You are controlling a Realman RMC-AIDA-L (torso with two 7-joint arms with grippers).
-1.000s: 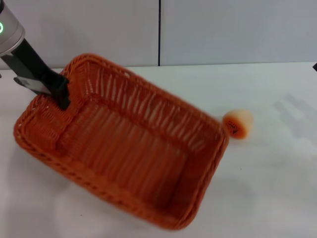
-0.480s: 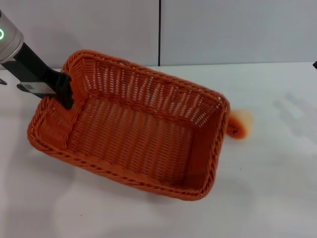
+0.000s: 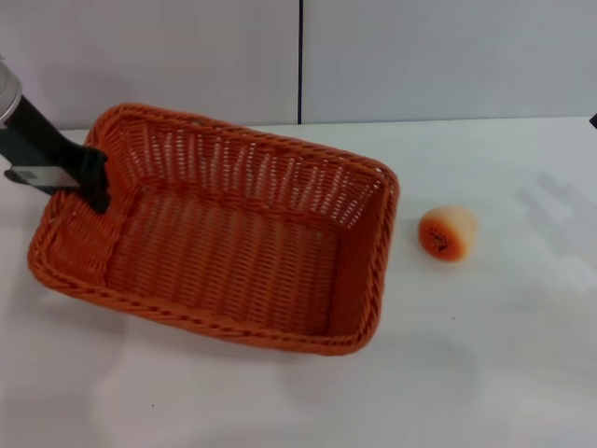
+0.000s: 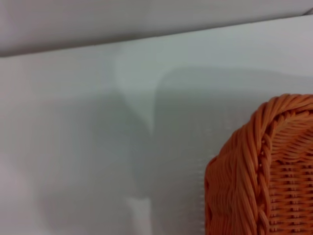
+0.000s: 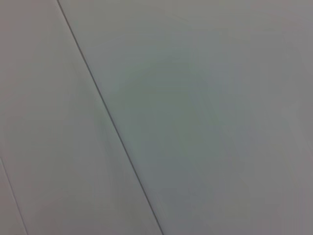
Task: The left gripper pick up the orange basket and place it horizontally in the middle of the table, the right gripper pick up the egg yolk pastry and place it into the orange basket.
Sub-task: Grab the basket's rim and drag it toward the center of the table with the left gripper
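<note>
The orange basket (image 3: 244, 245) is held just over the white table (image 3: 504, 364), left of the middle, its long side running nearly across the view. My left gripper (image 3: 94, 187) is shut on the basket's left rim, its black fingers straddling the braided edge. A corner of the basket (image 4: 264, 171) fills the lower right of the left wrist view over the tabletop. The egg yolk pastry (image 3: 448, 232) lies on the table a short gap to the right of the basket, orange face toward me. My right gripper is out of view.
Grey wall panels with a vertical seam (image 3: 300, 61) stand behind the table. The right wrist view shows only a grey panel with a seam (image 5: 110, 117). Bare tabletop lies in front of and to the right of the pastry.
The basket turned from a diagonal pose toward level, then moved left with my left gripper. It had covered part of the pastry; now a gap separates them.
</note>
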